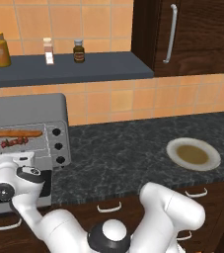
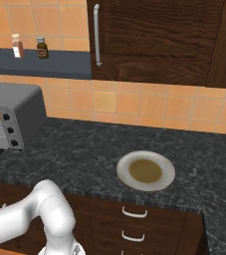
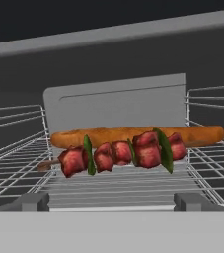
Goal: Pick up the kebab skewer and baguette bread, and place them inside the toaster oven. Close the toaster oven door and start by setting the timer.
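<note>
The toaster oven (image 3: 113, 54) mouth gapes across mid-frame — kebab skewer (image 3: 118, 154) and baguette bread (image 3: 133, 135) lie crosswise on the wire rack (image 3: 15, 173), free room above them.

Orange tiled wall (image 2: 134, 107), dark speckled counter (image 1: 133, 148), dark wood cabinet (image 2: 154, 40)

Home kitchen, orange tiled wall (image 2: 134, 107), dark stone counter (image 1: 133, 148) (speckled), wooden cabinets (image 2: 154, 40), drawers (image 2: 134, 224)

Red-chunked kebab skewer (image 3: 118, 154) just before the orange-brown baguette bread (image 3: 133, 135), both on the toaster oven (image 1: 29, 116) rack.
</note>
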Robot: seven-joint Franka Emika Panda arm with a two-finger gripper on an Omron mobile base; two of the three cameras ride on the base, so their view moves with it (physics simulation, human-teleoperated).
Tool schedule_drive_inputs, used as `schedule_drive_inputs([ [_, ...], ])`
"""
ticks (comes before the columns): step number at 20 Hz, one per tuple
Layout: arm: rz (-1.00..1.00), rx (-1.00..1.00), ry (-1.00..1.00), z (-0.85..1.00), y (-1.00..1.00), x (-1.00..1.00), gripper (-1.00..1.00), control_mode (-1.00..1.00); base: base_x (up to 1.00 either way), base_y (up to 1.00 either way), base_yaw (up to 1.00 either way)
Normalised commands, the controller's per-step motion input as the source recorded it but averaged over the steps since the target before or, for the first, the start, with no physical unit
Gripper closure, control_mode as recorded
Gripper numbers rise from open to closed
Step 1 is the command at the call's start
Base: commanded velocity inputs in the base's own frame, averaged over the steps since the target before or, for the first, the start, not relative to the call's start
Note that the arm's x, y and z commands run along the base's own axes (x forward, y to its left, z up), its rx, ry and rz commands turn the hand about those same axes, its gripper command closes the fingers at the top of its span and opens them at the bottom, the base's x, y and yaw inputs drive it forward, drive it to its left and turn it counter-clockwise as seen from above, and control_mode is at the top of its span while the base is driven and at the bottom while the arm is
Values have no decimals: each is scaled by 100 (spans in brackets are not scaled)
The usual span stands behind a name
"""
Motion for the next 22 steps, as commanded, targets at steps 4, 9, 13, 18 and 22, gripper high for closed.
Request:
schedule_drive_inputs([
  [4,0,0,0,0,0,17,-100,-100,0,0,0],
  [9,0,0,0,0,1,16,-100,-100,0,0,0],
  [13,0,0,0,0,5,18,-100,-100,0,0,0],
  [18,0,0,0,0,0,16,-100,-100,0,0,0],
  [22,0,0,0,0,3,21,-100,-100,0,0,0],
])
